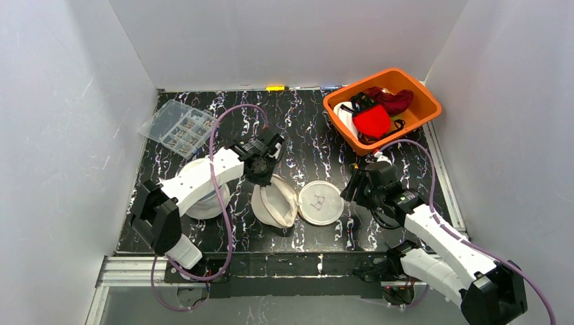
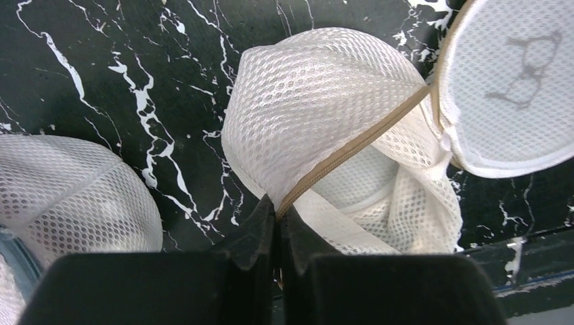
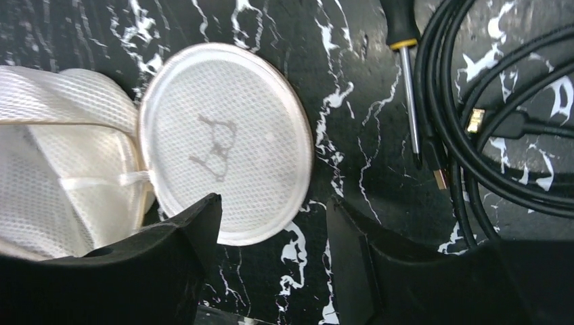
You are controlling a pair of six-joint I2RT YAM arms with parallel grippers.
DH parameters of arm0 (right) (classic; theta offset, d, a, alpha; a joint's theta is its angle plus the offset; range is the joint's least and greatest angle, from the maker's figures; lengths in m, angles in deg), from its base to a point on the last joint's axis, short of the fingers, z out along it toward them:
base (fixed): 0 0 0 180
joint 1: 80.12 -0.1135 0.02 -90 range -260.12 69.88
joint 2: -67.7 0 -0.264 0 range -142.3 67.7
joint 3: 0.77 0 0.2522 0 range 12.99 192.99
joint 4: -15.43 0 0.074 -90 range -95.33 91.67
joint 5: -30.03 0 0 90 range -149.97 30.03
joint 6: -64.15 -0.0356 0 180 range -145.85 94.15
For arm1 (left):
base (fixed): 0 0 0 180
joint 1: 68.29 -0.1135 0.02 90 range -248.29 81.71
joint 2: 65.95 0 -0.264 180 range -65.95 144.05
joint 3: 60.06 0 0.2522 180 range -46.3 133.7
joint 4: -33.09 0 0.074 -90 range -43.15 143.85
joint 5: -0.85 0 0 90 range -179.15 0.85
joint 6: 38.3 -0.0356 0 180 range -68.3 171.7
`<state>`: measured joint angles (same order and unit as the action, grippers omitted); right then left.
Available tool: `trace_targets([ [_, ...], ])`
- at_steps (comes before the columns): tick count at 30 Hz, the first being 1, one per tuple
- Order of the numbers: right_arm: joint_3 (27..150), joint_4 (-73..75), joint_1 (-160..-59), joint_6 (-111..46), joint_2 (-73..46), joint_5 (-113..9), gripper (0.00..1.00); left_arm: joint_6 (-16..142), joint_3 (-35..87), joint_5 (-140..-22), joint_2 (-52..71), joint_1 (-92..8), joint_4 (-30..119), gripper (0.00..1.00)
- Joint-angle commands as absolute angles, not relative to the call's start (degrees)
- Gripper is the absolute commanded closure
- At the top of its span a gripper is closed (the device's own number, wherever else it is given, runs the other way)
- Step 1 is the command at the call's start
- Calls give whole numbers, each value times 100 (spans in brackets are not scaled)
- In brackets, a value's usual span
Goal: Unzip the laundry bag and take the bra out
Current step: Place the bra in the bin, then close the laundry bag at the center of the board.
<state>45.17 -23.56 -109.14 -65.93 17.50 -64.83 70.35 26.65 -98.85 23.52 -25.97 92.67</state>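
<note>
The main danger is the whole laundry bag [image 2: 318, 88] lifting with the pinch. The left fingers [image 2: 258, 233] are pressed together on the tan zipper tape [image 2: 352, 145] at the bag's rim. Nothing holds the bag down, so a pull would likely drag or tip it across the tabletop [image 1: 304, 128]. The thin mesh could also slip out of so narrow a grip. A second risk sits on the right, where a screwdriver [image 3: 408, 88] and a coil of black cable [image 3: 487, 108] lie near the bag's round flap [image 3: 223, 139]. A careless reach there could snag them.

The bag lies mid-tabletop between the arms, already unzipped, its flap folded out to the right and lying flat. Pale fabric shows in the mouth, but I cannot tell whether that is the bra or only lining.

The left arm [image 1: 196, 179] stretches forward and inward, wrist bent down over the bag's far rim, passing above another white mesh dome [image 2: 68, 196]. The right arm [image 1: 433, 230] angles inward. The right fingers [image 3: 183, 237] are spread apart and empty, hovering low just to the right of the flap.
</note>
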Motion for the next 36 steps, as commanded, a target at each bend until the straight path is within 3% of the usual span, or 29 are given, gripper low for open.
trace_targets([
  [1, 4238, -2194, -10947, -6944, 1583, -6532, 34, 7278, 2419, -9655, 1782, -2619, 9027, 100],
  [21, 4015, -1172, -11247, -6769, 69, -6830, 42, 7442, 1881, -9261, 1473, -2624, 8669, 100],
  [30, 4003, -1158, -11470, -6699, -645, -7118, 67, 7464, 1883, -9232, 1380, -2621, 8666, 100],
  [33, 3956, -1134, -11546, -6723, -708, -7093, 79, 7469, 1892, -9214, 1369, -2619, 8659, 100],
  [36, 4023, -1319, -11548, -6729, -432, -7174, 97, 7484, 1885, -9205, 1343, -2619, 8666, 100],
])
